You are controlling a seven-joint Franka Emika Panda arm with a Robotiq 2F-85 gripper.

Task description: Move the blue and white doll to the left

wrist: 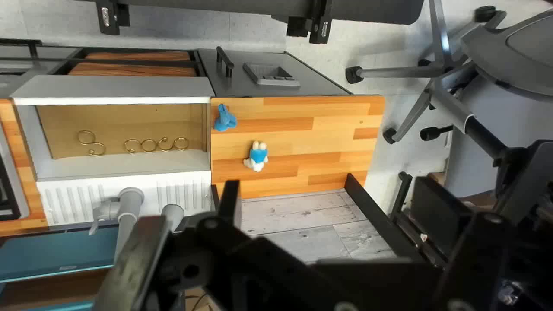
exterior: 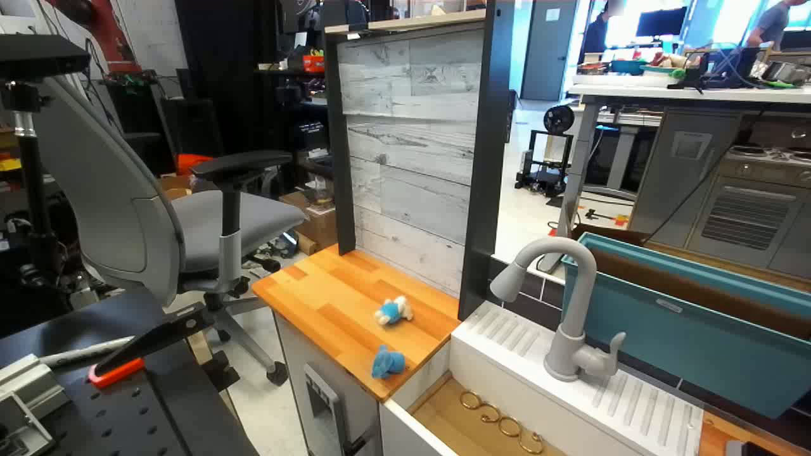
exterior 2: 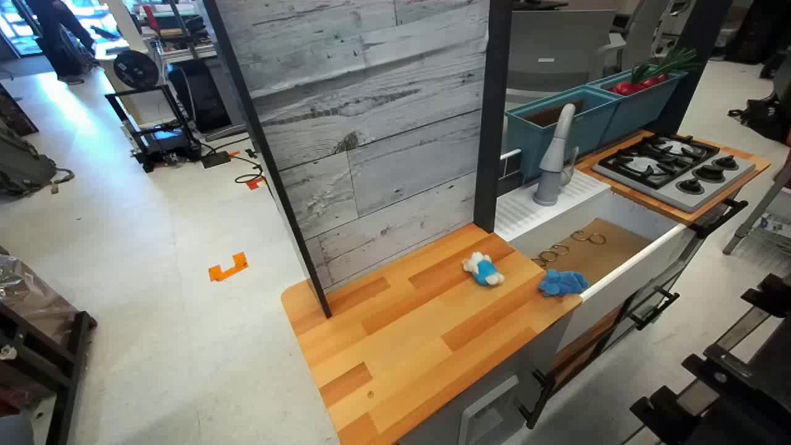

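The blue and white doll point(wrist: 258, 156) lies on the wooden countertop in the wrist view. It also shows in both exterior views point(exterior: 394, 310) point(exterior 2: 485, 272), near the sink end of the counter. A solid blue soft toy point(wrist: 224, 118) lies close by at the counter's front corner by the sink; it shows in both exterior views point(exterior: 388, 362) point(exterior 2: 563, 283). My gripper point(wrist: 332, 192) shows only in the wrist view. Its fingers are wide apart with nothing between them. It is away from the doll and touches neither toy.
The wooden countertop point(exterior 2: 395, 346) is backed by an upright grey plank panel point(exterior 2: 377, 136) with dark posts. Beside it are a white sink point(wrist: 123, 172) with several gold rings point(wrist: 149, 145), a grey faucet point(exterior: 573, 304) and a teal planter point(exterior: 684, 329). An office chair point(exterior: 127, 177) stands near.
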